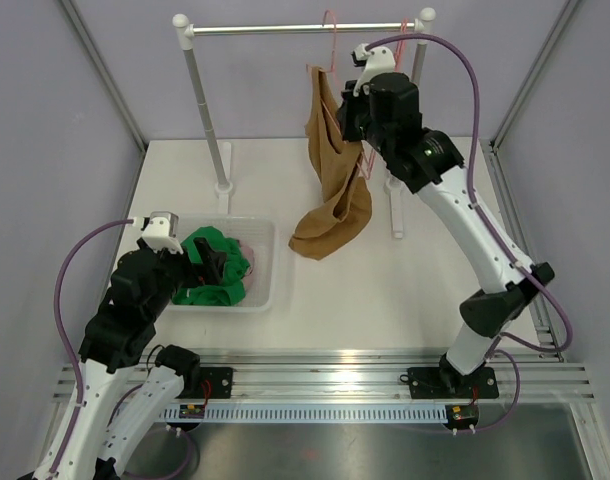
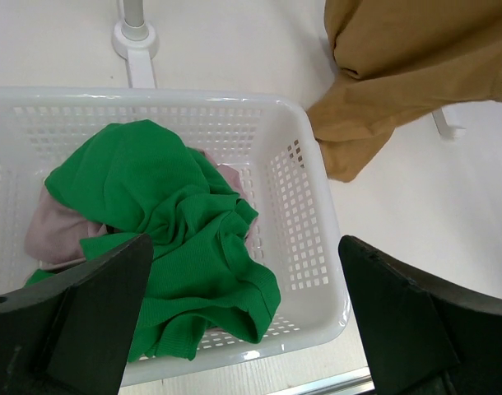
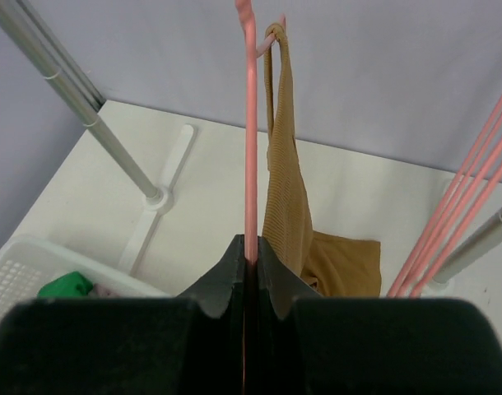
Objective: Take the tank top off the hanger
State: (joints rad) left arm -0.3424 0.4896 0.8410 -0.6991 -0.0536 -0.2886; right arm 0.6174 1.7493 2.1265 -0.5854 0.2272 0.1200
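The tank top (image 1: 337, 175), brown, hangs by a strap from a pink hanger (image 1: 331, 45) on the rail (image 1: 285, 29). Its hem is pooled on the table (image 1: 385, 300), and the right gripper (image 1: 351, 118) is up near the rail. In the left wrist view, the left gripper (image 2: 244, 247) gapes wide over a white basket (image 2: 317, 206) of green cloth (image 2: 169, 214). In the right wrist view, the jaws are clamped on the hanger's pink rod.

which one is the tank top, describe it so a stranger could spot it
Find the metal clothes rack at the far side of the table. A pink hanger on its rail is pinched by the right claw, and the tank top dangles from it by a strap, hem slumped on the table. It is the only tan garment; the green cloth lies in the white basket.
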